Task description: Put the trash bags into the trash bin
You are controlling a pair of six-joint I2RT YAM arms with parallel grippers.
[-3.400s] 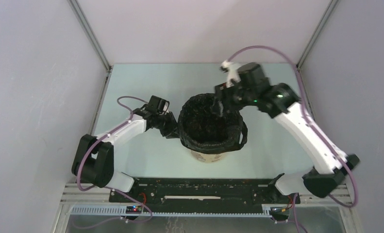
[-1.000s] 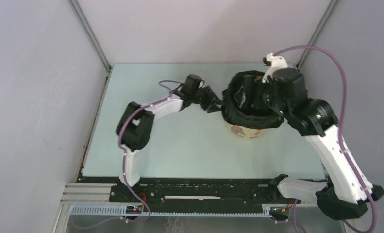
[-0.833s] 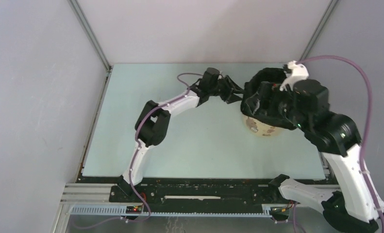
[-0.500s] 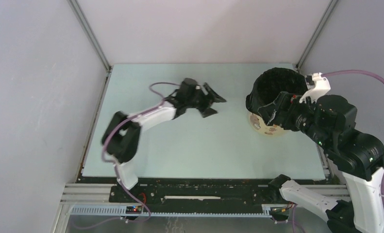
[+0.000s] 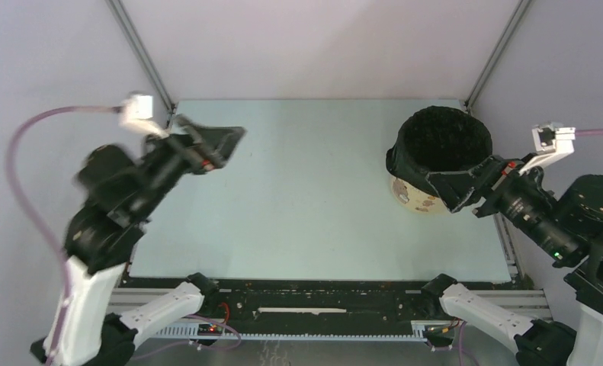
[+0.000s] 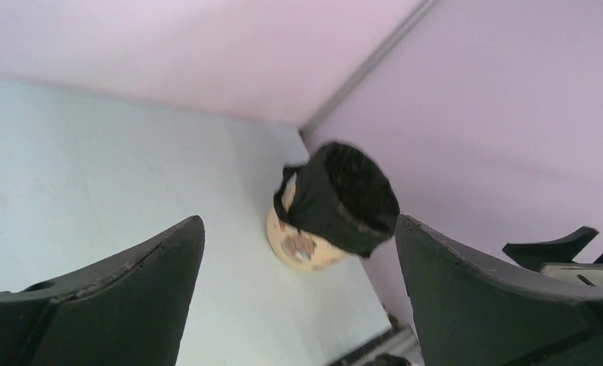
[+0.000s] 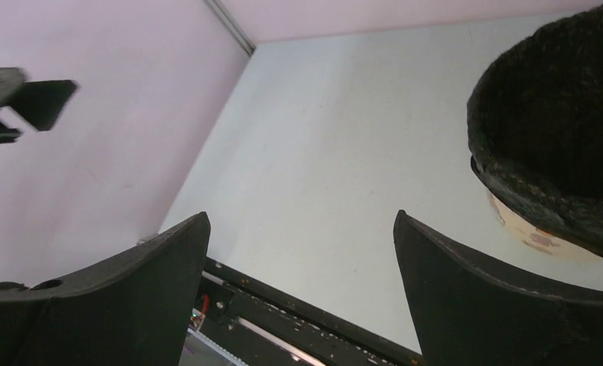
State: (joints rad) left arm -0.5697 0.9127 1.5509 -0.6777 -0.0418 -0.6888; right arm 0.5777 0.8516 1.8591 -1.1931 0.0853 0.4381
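Note:
The trash bin (image 5: 415, 200), a pale yellow bucket, stands at the table's back right. A black trash bag (image 5: 441, 145) lines it and folds down over the rim, so only the bucket's lower part shows. In the left wrist view the bag (image 6: 348, 197) and bin (image 6: 307, 250) sit far off between the fingers. In the right wrist view the bag (image 7: 557, 145) and bin (image 7: 533, 233) lie at the right edge. My left gripper (image 5: 216, 147) hangs open and empty, raised over the table's back left corner. My right gripper (image 5: 460, 195) is open and empty, just right of the bin's front.
The pale green table (image 5: 306, 198) is boxed in by grey walls at the left, back and right. A black rail (image 5: 313, 297) runs along the near edge. Purple cables trail from both wrists. The left gripper (image 7: 24, 103) shows against the wall in the right wrist view.
The left gripper let go of the bag's rim, opened wide and swung up to the far left. The right arm pulled back to the right. The bin slid to the back right.

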